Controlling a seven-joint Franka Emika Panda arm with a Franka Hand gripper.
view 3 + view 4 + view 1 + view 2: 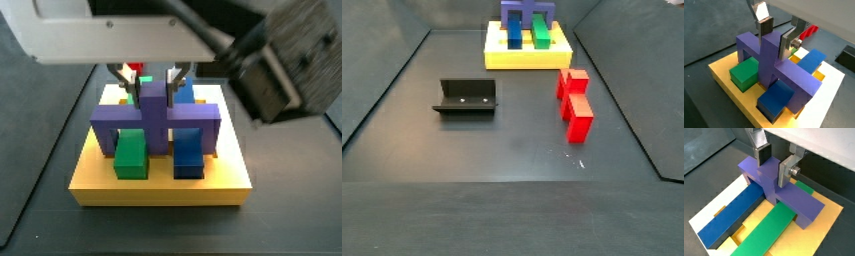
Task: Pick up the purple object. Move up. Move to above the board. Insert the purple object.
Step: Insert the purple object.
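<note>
Purple object [777, 188] sits straddling the board [827, 230] at insertion, gripper [776, 162] fingers closed on its post; release, then retreat upward seems next.

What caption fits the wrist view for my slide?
Gripper straddling the purple object's post, seated across the green bar and blue bar on the board.

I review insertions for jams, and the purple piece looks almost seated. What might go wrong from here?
The gripper stands with a finger on each side of the purple object's post; lifting off crooked might drag the piece back out of the board. Its legs straddle the green bar and blue bar, so a skewed push may jam it.
</note>
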